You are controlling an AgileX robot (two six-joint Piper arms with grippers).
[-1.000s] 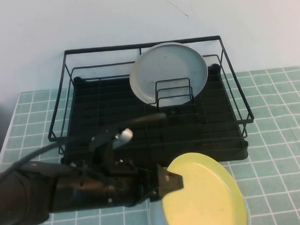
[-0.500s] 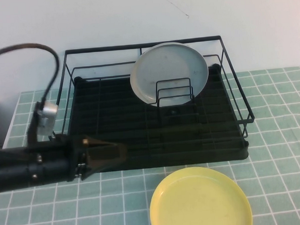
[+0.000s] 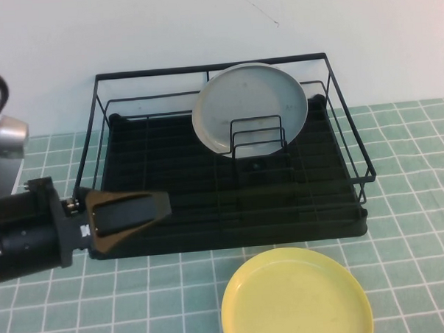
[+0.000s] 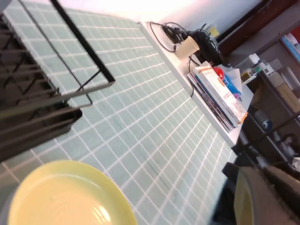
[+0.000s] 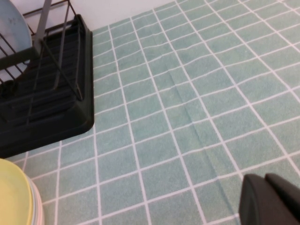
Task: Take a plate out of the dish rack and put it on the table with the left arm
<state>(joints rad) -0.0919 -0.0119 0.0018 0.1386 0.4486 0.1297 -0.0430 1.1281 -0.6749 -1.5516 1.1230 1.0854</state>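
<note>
The left arm (image 3: 26, 238) is a thick, round, matte black body ending in a collar with small pale markings and a bright screw head. Its tool, the left gripper (image 3: 128, 212), is a tapering wedge with a brownish top face. A silver cylindrical fitting (image 3: 5, 137) sits behind, under a dark cable. The right gripper (image 5: 269, 199) shows as a black rounded block.

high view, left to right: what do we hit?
left gripper, shut, at the dish rack's front left edge → grey plate upright in the rack's holder → yellow plate on the table. Right gripper isn't in this view.
</note>
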